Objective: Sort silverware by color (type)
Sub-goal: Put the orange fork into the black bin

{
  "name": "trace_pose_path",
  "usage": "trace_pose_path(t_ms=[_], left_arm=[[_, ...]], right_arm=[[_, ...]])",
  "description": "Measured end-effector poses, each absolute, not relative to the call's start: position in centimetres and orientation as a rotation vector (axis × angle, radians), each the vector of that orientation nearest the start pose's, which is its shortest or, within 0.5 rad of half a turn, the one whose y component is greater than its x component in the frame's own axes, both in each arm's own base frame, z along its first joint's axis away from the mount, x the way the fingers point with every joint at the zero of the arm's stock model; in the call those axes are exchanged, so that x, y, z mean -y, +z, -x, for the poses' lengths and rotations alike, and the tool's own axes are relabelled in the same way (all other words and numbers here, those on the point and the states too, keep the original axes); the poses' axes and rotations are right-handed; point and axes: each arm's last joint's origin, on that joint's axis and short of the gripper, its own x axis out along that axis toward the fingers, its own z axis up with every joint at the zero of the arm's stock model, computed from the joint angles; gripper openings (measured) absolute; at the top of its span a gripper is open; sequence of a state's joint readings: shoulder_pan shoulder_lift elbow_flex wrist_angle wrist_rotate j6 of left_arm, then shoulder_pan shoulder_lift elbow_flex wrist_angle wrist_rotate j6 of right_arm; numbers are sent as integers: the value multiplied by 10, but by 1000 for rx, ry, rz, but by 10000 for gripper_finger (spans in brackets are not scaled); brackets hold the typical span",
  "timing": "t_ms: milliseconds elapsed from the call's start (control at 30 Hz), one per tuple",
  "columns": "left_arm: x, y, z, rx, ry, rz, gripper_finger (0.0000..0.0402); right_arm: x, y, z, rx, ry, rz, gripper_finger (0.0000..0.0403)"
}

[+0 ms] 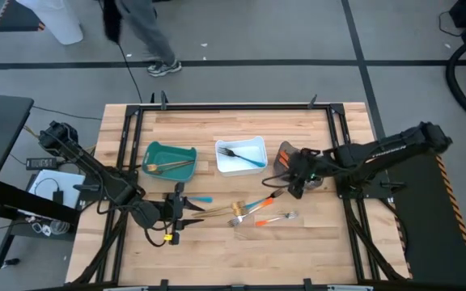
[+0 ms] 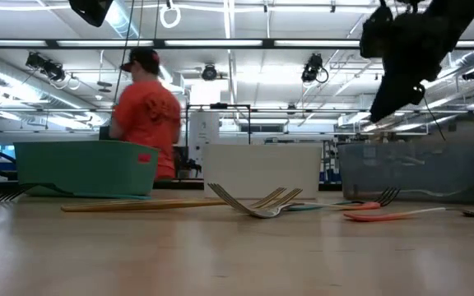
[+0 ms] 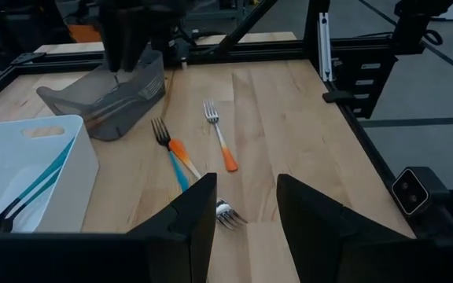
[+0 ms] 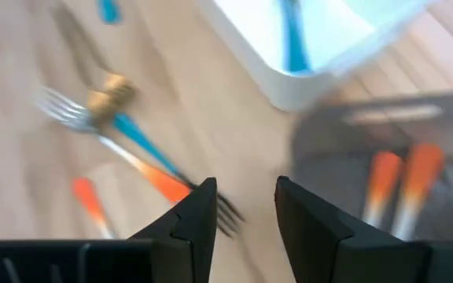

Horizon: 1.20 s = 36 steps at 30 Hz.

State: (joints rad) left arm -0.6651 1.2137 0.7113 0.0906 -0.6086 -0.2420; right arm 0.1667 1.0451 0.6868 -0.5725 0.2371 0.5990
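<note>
Several pieces of silverware lie flat on the wooden table: an orange-handled fork (image 3: 220, 143), a blue-handled fork crossing another orange-handled one (image 3: 175, 153), and a gold piece (image 1: 237, 210) in the loose group (image 1: 257, 213). Another blue-handled piece (image 1: 203, 199) lies apart. My left gripper (image 1: 189, 210) hovers open near the front edge, with a fork's tines (image 3: 228, 214) below its gap. My right gripper (image 1: 293, 187) is raised and open beside the grey bin (image 1: 288, 158), and there is nothing between its fingers (image 4: 203, 208).
The teal bin (image 1: 168, 159) holds gold pieces. The white bin (image 1: 239, 155) holds a blue-handled dark fork. Two orange-handled pieces (image 4: 403, 185) lie in the grey bin. A black frame (image 1: 342, 145) borders the table. A person (image 2: 146, 107) walks beyond the far edge.
</note>
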Motion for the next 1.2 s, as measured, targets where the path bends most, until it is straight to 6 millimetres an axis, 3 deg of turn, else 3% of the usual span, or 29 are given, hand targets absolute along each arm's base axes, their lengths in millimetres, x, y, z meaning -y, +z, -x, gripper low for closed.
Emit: trace_pose_path(t_ms=[267,500,933,1200], left_arm=[[144,249,-211,-335,-16,-8,144],[145,249,-211,-333,-13,12,144],[144,249,-211,-330,-2,79,144],[145,250,-212,-328,-2,79,144]], right_arm=[[-44,238,-205,-687,-204,-400,137],[-53,244,-209,-638,-106,-510,138],[-79,213,-227,-713,-72,-465,138],[-86,193,-239,-786,-94,-564,138]])
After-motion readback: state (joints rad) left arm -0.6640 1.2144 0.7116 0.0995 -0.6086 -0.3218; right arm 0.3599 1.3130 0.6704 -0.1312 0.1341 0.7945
